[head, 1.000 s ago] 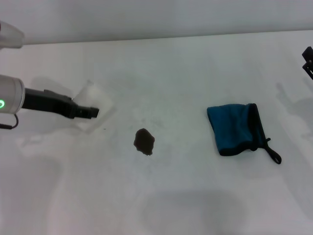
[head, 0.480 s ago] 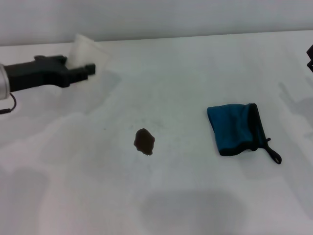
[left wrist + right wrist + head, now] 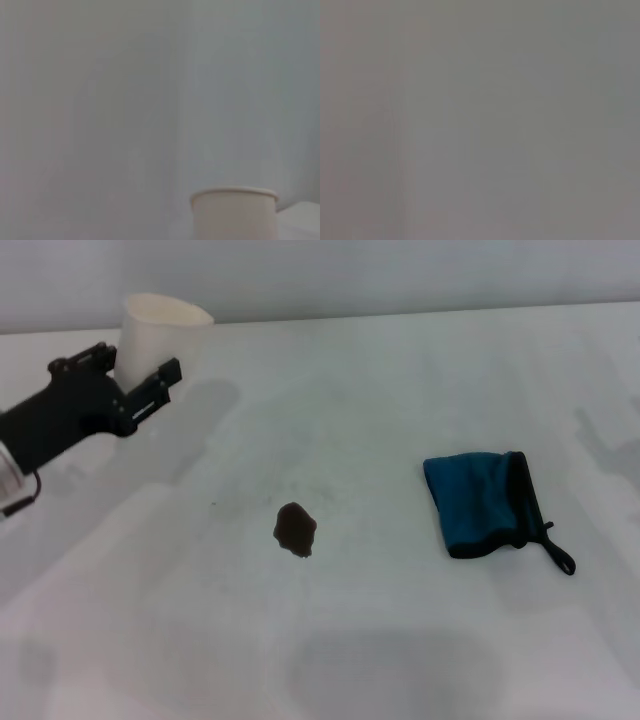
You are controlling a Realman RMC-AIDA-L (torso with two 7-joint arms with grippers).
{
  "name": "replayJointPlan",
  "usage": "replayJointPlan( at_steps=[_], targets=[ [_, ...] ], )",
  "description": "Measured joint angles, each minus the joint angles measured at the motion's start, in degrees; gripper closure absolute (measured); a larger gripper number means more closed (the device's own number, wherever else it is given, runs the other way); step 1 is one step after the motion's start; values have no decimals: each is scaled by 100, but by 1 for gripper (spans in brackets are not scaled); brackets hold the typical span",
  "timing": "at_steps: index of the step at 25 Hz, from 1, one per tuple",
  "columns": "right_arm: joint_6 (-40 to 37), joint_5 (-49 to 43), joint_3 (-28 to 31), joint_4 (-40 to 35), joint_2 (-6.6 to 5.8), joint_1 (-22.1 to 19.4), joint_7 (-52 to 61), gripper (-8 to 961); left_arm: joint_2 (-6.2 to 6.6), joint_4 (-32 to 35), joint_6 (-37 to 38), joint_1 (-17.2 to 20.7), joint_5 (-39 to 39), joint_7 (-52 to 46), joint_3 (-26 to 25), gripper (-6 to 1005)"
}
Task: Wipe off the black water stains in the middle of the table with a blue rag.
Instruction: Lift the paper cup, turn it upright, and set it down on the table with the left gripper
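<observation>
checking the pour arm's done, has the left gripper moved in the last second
Yes. The left gripper, shut on the white paper cup, has gone up and toward the table's far left edge, away from the black water stains, which stayed put.

Stain mid-table; rag to right; cup far left, apparently held.

My head view is evenly lit and soft, with broad faint shadows lying across the table and a dim patch along its near edge. My left wrist view is hazy and washed out; my right wrist view gives only flat grey blur.
</observation>
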Motion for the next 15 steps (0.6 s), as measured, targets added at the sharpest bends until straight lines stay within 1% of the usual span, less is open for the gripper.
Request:
replayJointPlan(
  at_steps=[2,3,4,7,12,15],
  targets=[
    [10,0,0,-14,-4,-5,0,85,-1,292,-76,217,-230,396,-1,457],
    [10,0,0,-33,-7,-10,1,85,-1,541,-142,399,-365,664,-5,457],
    [10,0,0,-50,-7,-15,1,85,-1,541,-142,399,-365,664,-5,457],
    [7,0,0,-105,-8,-24,1,85,-7,868,-295,650,-516,1055,-9,457],
    [-10,0,0,-147,-8,-23,1,85,-20,1286,-619,954,-666,1687,-9,458],
    [-16,0,0,-153,-13,-25,1,85,-27,1510,-866,1061,-748,2092,-10,458]
  ],
)
